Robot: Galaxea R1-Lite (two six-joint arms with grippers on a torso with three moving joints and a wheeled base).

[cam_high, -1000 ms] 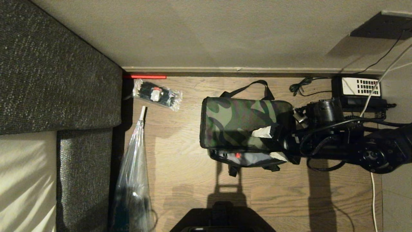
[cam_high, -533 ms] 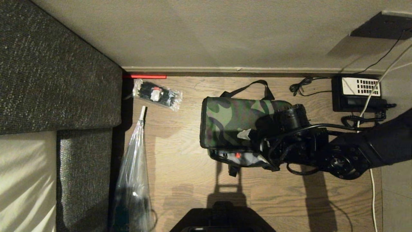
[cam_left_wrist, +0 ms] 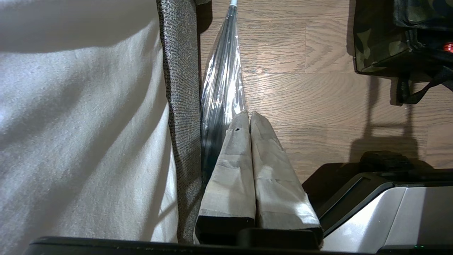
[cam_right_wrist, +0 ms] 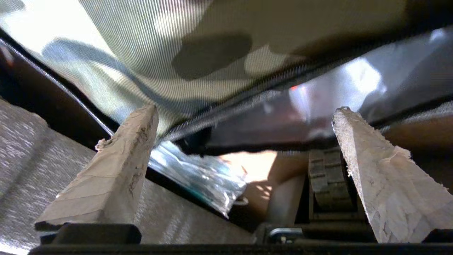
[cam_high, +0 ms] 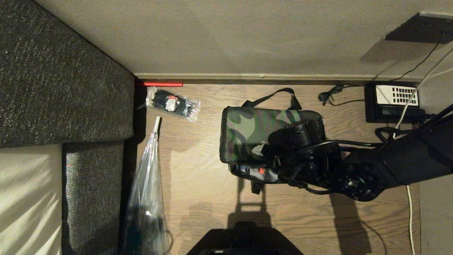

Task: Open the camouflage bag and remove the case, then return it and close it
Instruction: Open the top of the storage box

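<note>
At nine o'clock in the head view a grey sofa fills the side, and a clear plastic umbrella lies on the floor just beside it, with a small clear packet at about eleven o'clock. The left gripper hangs parked near the sofa edge, its fingers pressed together on nothing. At the centre sits the bag, lid down, a glossy dark edge with a red dot showing at its six o'clock side, probably the case. The right gripper hovers over the bag's five o'clock corner, fingers spread wide and empty, straddling the lid's rim. The risk, as I judge it: the fingers may close on loose fabric or a strap instead of the zipper pull, dragging the light bag across the floor. At two o'clock stands a black telephone. No writing is readable anywhere.
</note>
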